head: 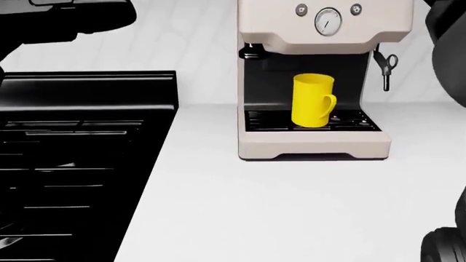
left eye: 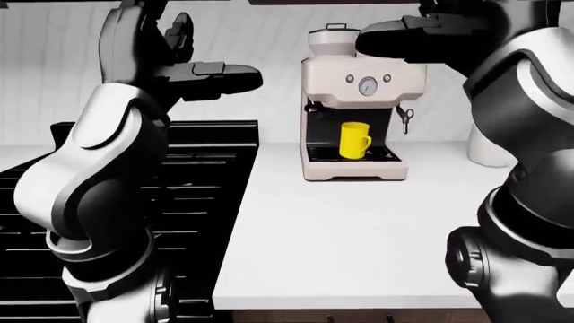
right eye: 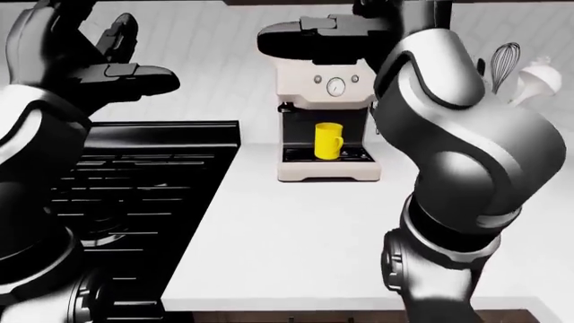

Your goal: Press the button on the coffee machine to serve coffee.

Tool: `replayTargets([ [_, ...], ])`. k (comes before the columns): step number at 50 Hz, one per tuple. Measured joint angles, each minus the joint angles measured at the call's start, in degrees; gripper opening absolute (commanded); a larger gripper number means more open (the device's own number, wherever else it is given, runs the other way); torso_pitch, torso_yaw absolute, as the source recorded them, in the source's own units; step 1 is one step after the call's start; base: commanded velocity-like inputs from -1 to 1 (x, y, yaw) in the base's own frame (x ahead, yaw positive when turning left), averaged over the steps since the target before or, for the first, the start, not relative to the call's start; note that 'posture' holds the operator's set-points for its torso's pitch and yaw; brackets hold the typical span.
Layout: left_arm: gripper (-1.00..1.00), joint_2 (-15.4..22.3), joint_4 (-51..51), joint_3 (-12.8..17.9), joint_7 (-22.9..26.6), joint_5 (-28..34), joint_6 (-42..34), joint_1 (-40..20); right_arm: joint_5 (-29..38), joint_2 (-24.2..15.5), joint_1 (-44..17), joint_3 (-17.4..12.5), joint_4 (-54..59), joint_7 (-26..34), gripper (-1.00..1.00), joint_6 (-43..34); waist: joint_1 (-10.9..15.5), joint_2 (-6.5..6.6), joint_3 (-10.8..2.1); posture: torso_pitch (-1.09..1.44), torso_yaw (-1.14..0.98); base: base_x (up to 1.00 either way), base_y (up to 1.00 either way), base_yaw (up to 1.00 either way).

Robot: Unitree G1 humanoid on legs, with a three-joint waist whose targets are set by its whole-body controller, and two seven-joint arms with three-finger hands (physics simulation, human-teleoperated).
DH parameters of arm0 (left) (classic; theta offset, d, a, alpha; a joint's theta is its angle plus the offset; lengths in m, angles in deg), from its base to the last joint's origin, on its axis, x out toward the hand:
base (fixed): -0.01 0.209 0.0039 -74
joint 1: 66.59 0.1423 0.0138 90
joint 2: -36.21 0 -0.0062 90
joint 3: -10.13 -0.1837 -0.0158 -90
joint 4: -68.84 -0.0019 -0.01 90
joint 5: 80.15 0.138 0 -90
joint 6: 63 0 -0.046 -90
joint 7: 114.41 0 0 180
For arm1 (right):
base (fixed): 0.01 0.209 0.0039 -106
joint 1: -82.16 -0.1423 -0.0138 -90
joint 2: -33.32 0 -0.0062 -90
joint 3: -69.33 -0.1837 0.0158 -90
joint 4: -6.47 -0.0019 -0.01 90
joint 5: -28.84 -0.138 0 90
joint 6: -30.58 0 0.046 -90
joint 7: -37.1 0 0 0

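Observation:
The beige coffee machine (head: 271,30) stands on the white counter (head: 291,207). Its panel shows a round gauge (head: 328,21) between two small buttons (head: 301,9). A yellow mug (head: 313,101) stands upright on the drip tray under the spout. My right hand (left eye: 372,42) hovers open, fingers stretched flat, up by the machine's top and above the panel; I cannot tell whether it touches the machine. My left hand (left eye: 229,75) is raised over the stove to the machine's left, open and empty.
A black stove (head: 72,164) fills the left of the head view, flush with the counter. A steam wand (head: 386,68) hangs at the machine's right side. A white jar (left eye: 489,151) and a whisk (right eye: 505,62) stand to the machine's right.

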Motion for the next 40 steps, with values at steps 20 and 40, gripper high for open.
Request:
replayTargets([
  [20, 1.0, 0.3, 0.2, 0.1, -0.6, -0.6, 0.2, 0.3, 7.8, 7.4, -5.3, 3.1, 4.3, 6.8, 1.0, -4.3, 0.3, 0.39, 0.04, -0.65, 0.0, 0.0, 0.0, 0.0],
  [40, 1.0, 0.2, 0.5, 0.0, -1.0, -0.7, 0.0, 0.3, 12.5, 11.3, 3.1, 4.5, -6.1, 11.8, 1.0, -10.0, 0.5, 0.52, 0.01, -0.65, 0.0, 0.0, 0.0, 0.0],
])
